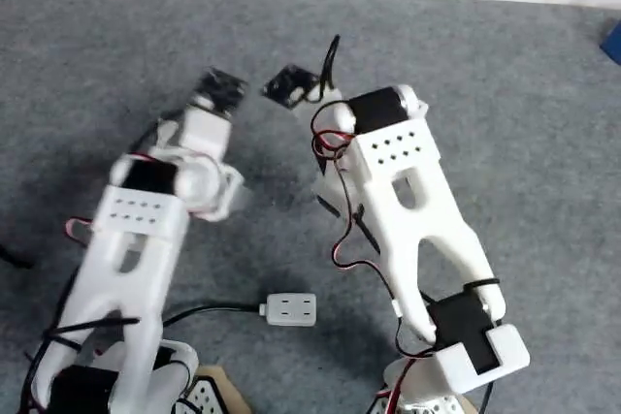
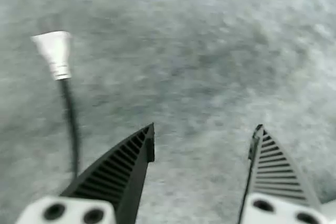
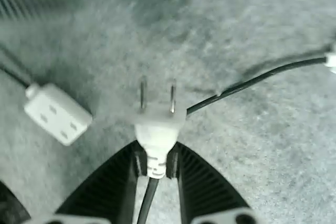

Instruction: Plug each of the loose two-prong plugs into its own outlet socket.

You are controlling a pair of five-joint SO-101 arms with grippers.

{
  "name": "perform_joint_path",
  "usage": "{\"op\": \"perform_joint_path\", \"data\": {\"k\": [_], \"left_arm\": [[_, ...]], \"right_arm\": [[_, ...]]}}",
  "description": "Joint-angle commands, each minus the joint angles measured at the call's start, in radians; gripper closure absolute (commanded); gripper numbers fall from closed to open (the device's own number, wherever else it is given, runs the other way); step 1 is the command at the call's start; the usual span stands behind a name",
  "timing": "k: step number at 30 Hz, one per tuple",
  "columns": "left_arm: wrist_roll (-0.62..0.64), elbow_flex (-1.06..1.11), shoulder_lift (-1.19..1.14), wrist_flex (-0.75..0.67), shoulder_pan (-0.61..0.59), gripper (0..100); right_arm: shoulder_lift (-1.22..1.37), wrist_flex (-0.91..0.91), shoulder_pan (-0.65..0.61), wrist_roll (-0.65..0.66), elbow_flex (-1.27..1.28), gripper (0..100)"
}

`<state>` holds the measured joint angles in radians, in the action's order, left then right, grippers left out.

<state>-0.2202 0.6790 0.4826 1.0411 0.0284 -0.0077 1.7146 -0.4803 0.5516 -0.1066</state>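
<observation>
My right gripper [image 3: 156, 153] is shut on a white two-prong plug [image 3: 157, 129], held above the grey carpet with its prongs pointing away from me. A white outlet block [image 3: 56, 113] lies on the carpet off to one side of the plug, apart from it. From above, that outlet block [image 1: 289, 309] sits between the two arms' bases, its black cord [image 1: 213, 312] running left. My left gripper [image 2: 205, 129] is open over bare carpet with nothing between its fingers. A second white plug [image 2: 55, 53] with a black cord lies beyond one fingertip.
The left arm [image 1: 146, 230] and right arm [image 1: 408, 201] stand side by side over grey carpet [image 1: 505, 123]. A black cord [image 3: 262, 77] crosses the carpet by the held plug. A blue object [image 1: 613, 41] sits at the far right edge.
</observation>
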Motion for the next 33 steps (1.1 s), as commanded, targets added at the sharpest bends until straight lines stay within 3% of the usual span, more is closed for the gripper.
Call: {"op": "perform_joint_path", "data": {"k": [1, 6, 11, 15, 19, 28, 33], "left_arm": [[-0.018, -0.148, 0.004, 0.081, -0.082, 71], [-0.02, -0.28, 0.013, 0.241, -0.084, 71], [-0.023, -0.424, 0.013, 0.417, -0.088, 71], [-0.143, -0.461, 0.015, 0.548, -0.088, 71], [-0.057, -0.438, 0.027, 0.554, -0.131, 71], [0.038, -0.002, 0.561, 0.236, -0.038, 70], [0.037, 0.285, 0.613, 0.009, 0.015, 70]], "right_arm": [[-0.013, 0.045, -0.008, 0.025, 0.005, 99.2], [-0.171, -0.136, -0.016, -0.181, 0.125, 99.2], [-0.532, -0.513, -0.191, -0.221, 0.677, 99.2], [-0.86, -0.837, -0.162, -0.302, 1.075, 99.2], [-0.984, -0.908, -0.154, -0.301, 1.213, 99.3], [-0.771, -0.924, -0.254, -0.305, 1.181, 99.3], [-0.768, -0.891, -0.352, -0.345, 1.118, 99.3]]}}
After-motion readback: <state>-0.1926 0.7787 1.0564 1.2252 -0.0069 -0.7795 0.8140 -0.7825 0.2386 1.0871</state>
